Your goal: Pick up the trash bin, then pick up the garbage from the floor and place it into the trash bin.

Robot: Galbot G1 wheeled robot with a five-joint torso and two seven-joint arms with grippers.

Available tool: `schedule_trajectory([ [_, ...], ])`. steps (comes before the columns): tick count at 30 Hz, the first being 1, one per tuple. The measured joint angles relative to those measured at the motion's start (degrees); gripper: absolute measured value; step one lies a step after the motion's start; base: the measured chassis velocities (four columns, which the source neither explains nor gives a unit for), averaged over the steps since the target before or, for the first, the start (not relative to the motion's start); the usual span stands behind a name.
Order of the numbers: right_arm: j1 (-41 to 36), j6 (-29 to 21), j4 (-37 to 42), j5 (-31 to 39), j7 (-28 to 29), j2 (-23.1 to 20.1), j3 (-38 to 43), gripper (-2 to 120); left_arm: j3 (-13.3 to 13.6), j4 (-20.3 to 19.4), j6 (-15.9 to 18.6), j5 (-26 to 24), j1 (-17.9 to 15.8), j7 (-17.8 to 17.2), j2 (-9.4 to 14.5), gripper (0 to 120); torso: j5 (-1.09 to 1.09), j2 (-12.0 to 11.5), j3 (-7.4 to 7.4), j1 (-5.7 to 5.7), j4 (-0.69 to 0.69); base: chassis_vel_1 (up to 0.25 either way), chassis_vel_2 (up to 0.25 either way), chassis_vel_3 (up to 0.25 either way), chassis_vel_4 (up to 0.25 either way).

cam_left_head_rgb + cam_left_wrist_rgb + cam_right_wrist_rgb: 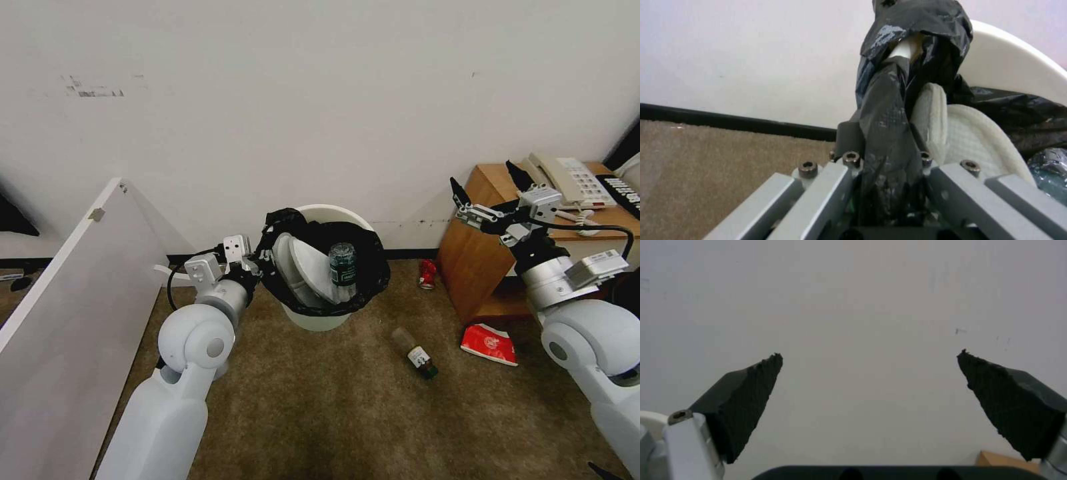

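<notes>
Carpet (313,413) filled the lower half of the head view, and above it the trash bin (320,319) hung tilted toward the camera, its black bag (373,267) folded over the rim. The left gripper (257,265) was clamped on the bin's near-left rim; its fingertips were lost in the crinkled plastic there. Inside the bin lay two white slippers (303,267) and a green-tinted bottle (343,265), with whatever sat beneath them hidden by the bag. On the floor, a red can (427,273) lay by the wall just beside a wooden cabinet (477,257), a small brown bottle (415,352) lay out in the open, and a red packet (490,343) lay near the cabinet's foot. The right gripper (485,185) was raised in front of the cabinet with its fingers spread wide and nothing between them; behind it a beige telephone (567,181) sat on the cabinet top, partly covered by the arm, and a black remote (623,193) was cut off by the frame's edge. In the left wrist view, the grey fingers (818,190) closed on a bunched fold of bag (889,140) over the white rim (905,51), though the actual contact was buried under plastic; a slipper (969,140) lay just behind, and the bin's wall (1013,66) curved out of frame. In the right wrist view, the two dark ridged pads (751,396) stood far apart against a bare wall (862,306), holding nothing, with a sliver of the cabinet (1005,460) at one corner.
</notes>
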Motion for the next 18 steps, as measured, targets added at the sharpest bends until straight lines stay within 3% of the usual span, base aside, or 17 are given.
schedule_trajectory([
  [18,-0.1,1.7,-0.2,0.0,-0.4,0.0,-0.1,100,0.1,0.1,0.0,0.0,-0.1,0.0,-0.2,5,0.0,0.0,0.01,0.0,0.0,0.0,0.0,0.0,0.0],
])
